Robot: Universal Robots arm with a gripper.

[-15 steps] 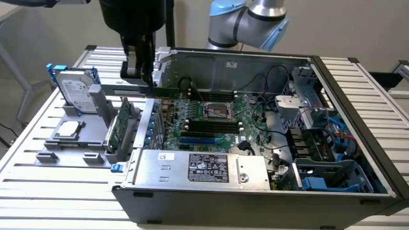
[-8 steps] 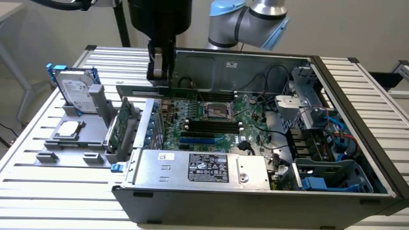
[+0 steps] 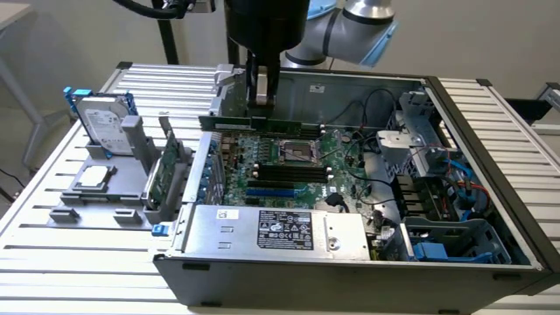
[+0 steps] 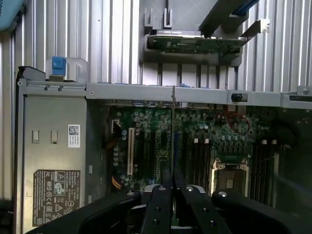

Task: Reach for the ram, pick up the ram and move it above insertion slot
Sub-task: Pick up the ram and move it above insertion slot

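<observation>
Power supply [image 3: 275,230] sits nearest the exterior camera; gripper [image 3: 261,100] fingers are nearly closed, clamping the ram [image 3: 262,123] edge-on over the motherboard [image 3: 280,167] at 12 o'clock, so carry step underway, needing alignment over the slots [image 3: 289,172].

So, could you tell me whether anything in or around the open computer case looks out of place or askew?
Nothing looks damaged or spilled. The one unusual thing is the ram: it hangs level in the gripper above the motherboard, unseated. The hard drive and expansion card stand upright in the grey holder beside the case.
</observation>
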